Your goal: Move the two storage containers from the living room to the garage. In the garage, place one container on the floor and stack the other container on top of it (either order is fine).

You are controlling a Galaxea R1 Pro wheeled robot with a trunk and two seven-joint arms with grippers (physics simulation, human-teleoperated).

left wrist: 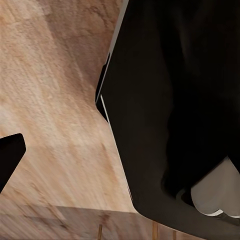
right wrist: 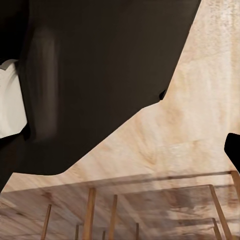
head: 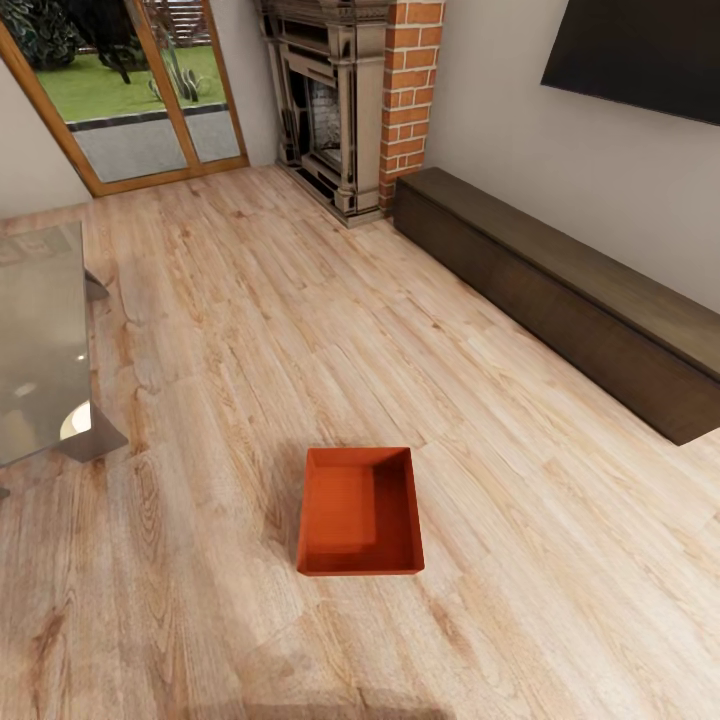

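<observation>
Tool unseen in head view; storage container (head: pixel 360 512) on wood floor (head: pixel 250 300).

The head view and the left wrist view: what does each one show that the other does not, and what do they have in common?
The head view alone shows one red-orange storage container standing open and empty on the floor, a brick fireplace, a long dark low cabinet along the wall, a glass table and a glass door to a garden. The left wrist view alone shows a large black robot part close to the camera, with a white piece beside it. Both show the light wood plank floor.
</observation>
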